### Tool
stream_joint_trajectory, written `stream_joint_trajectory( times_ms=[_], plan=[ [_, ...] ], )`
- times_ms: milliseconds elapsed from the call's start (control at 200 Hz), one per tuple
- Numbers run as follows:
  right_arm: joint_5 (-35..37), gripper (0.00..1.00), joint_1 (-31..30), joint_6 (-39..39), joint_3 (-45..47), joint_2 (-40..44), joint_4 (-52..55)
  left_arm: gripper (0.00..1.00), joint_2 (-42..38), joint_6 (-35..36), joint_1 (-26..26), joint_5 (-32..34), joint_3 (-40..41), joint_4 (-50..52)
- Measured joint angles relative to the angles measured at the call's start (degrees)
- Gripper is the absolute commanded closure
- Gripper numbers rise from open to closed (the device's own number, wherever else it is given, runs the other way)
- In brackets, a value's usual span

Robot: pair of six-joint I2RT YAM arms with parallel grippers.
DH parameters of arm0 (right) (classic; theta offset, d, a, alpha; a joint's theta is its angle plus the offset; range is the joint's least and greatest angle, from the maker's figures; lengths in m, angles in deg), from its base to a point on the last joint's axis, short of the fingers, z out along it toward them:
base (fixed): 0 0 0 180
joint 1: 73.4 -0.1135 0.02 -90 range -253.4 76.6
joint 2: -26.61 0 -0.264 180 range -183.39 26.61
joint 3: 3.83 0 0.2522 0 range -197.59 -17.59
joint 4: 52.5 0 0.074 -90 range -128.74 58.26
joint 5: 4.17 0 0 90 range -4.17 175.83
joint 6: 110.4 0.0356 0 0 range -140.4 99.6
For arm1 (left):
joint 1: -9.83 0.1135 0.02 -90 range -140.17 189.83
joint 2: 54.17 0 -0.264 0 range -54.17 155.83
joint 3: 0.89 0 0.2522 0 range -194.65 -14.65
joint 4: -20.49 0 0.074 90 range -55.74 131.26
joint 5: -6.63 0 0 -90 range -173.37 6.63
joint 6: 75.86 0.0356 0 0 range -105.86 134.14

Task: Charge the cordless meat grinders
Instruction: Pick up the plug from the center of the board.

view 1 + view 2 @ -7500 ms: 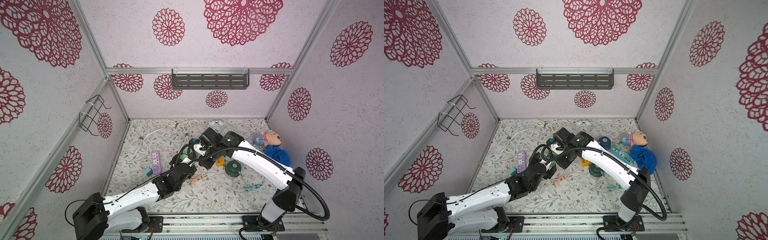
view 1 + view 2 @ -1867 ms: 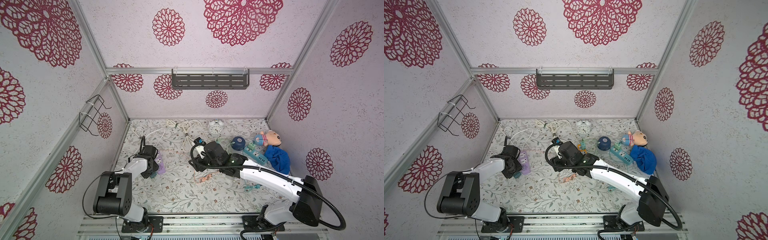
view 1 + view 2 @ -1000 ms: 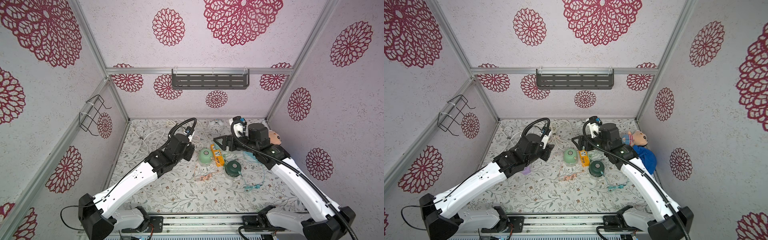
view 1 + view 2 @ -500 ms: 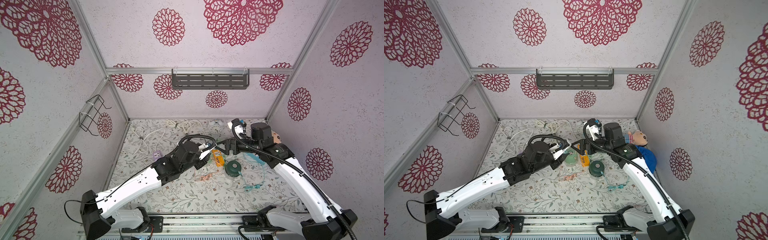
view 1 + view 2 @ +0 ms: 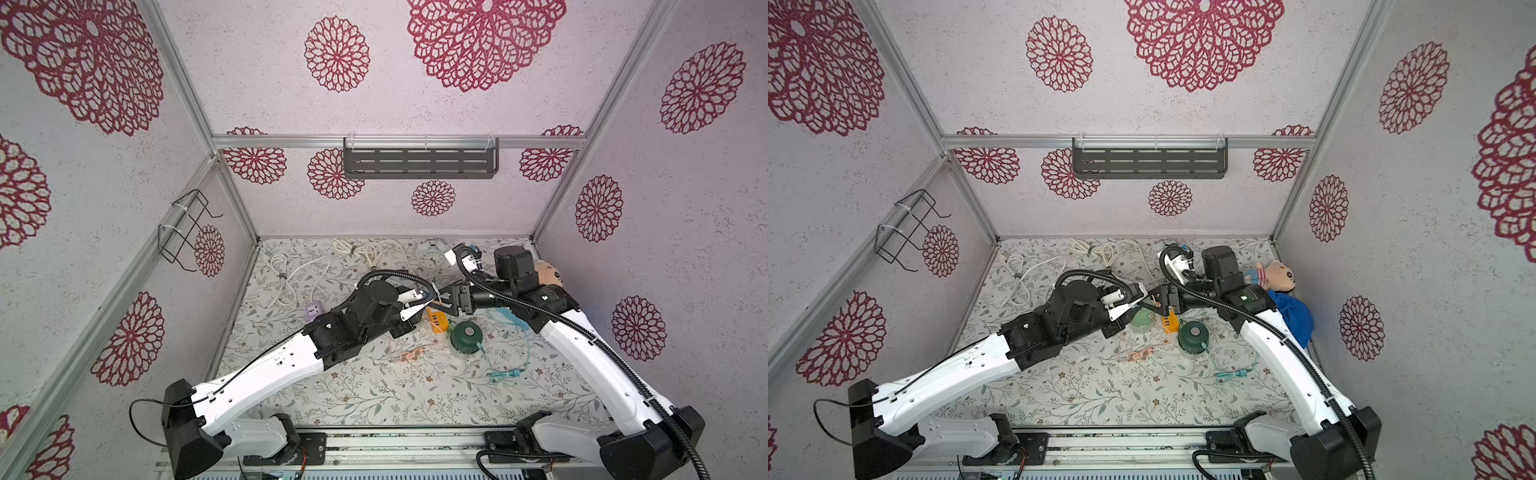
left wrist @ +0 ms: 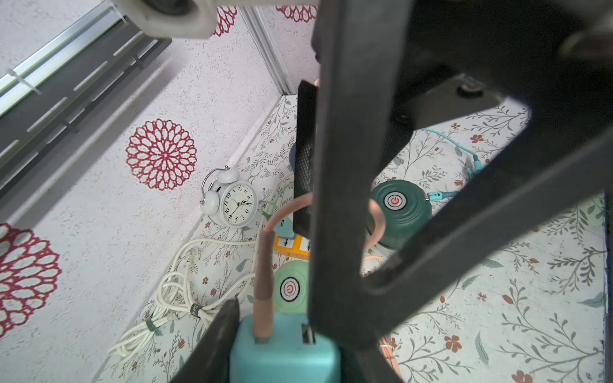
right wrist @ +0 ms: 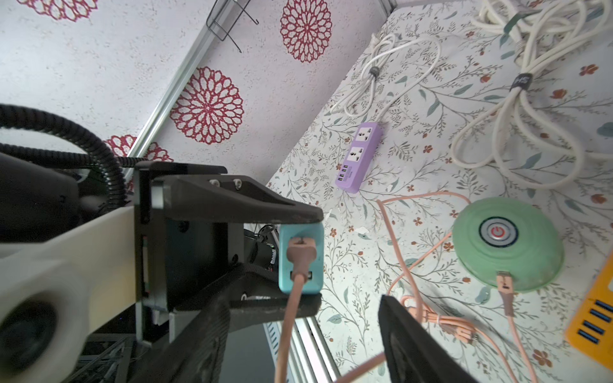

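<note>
My left gripper (image 5: 424, 297) (image 6: 285, 351) is shut on a teal charger block (image 7: 301, 258) that has a pink cable (image 7: 292, 318) plugged into it. The cable's other end sits in the mint green grinder (image 7: 507, 245) (image 5: 1142, 322). Facing it, my right gripper (image 5: 444, 297) (image 7: 298, 348) is open, its fingers on either side of the pink cable just below the block, not pinching it. The dark green grinder (image 5: 466, 334) (image 6: 398, 205) stands to the right with a teal cable in it. The navy grinder is hidden.
An orange power strip (image 5: 436, 322) lies between the two grinders, and a purple one (image 7: 360, 162) lies to the left. White cords (image 5: 365, 249) and an alarm clock (image 5: 428, 257) lie along the back wall. A doll (image 5: 1277, 276) lies at the right wall.
My left arm has swung right from the back left with the charger block, meeting the right gripper over the mint grinder. The right jaws are closing around the pink cable.
</note>
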Motion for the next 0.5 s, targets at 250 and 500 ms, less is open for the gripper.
stream_joint_trajectory(
  times_ms=[250, 500],
  plan=[
    [-2.1, 0.42, -0.3, 1.3, 2.0, -2.6, -1.9, 0.74, 1.8, 0.5, -1.6, -0.8, -2.1, 0.9],
    [-3.7, 0.53, -1.6, 3.3, 2.8, -3.9, -5.7, 0.74, 4.0, 0.5, -2.2, -2.4, -4.2, 2.4]
  ],
)
